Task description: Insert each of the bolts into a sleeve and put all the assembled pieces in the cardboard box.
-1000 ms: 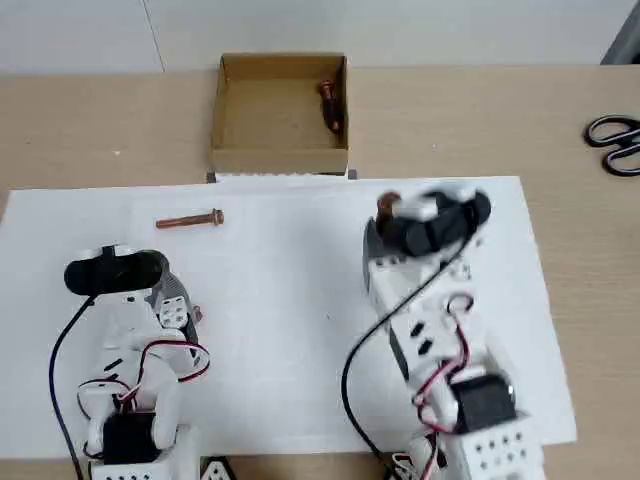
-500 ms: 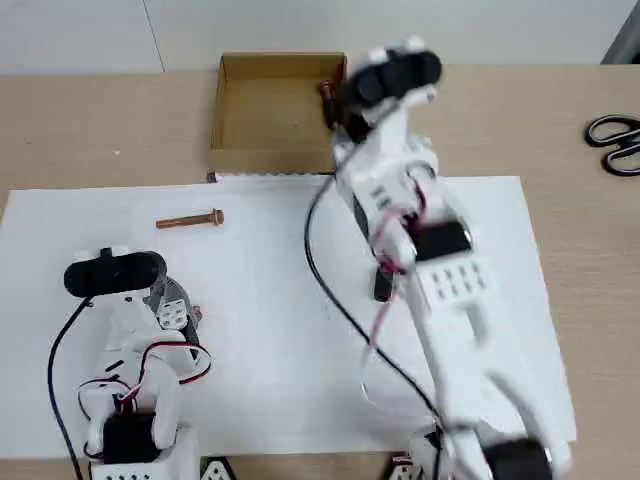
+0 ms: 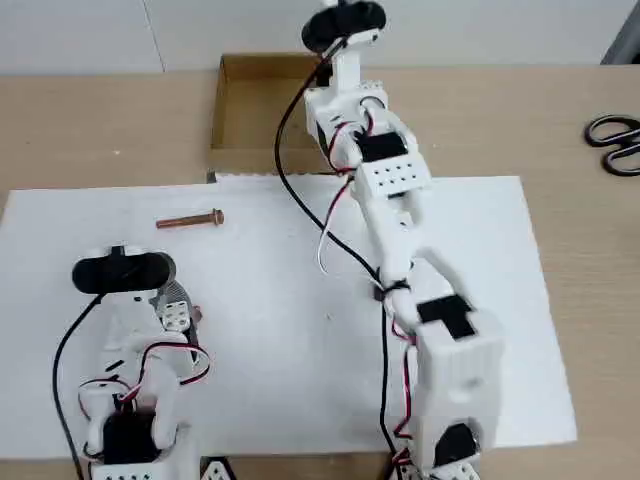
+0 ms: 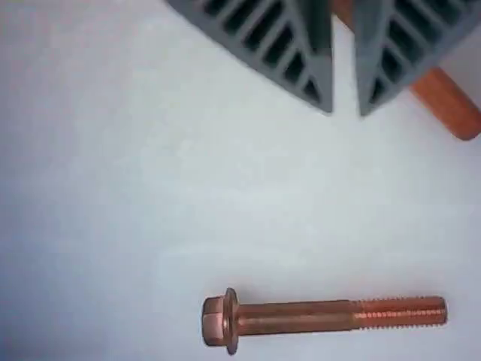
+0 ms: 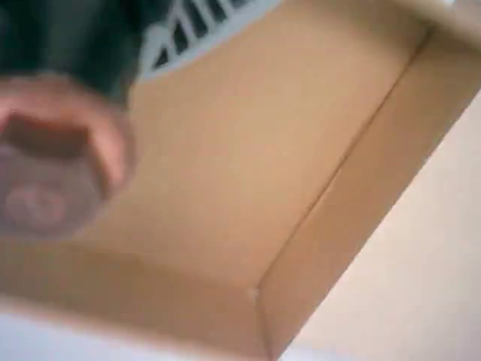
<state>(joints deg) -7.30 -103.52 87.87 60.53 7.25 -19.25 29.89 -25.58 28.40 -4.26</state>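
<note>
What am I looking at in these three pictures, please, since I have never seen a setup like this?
These are two small robot arms side by side at a table. One picture looks down from above. The other two come from a camera on each arm's wrist. On the white paper lies a loose bolt, and scissors lie off to one side. The left hand seems to be empty, with a copper piece close by its fingers. The right hand is over the cardboard box and holds a second bolt, which looks blurred because it is so close to the camera.
</note>
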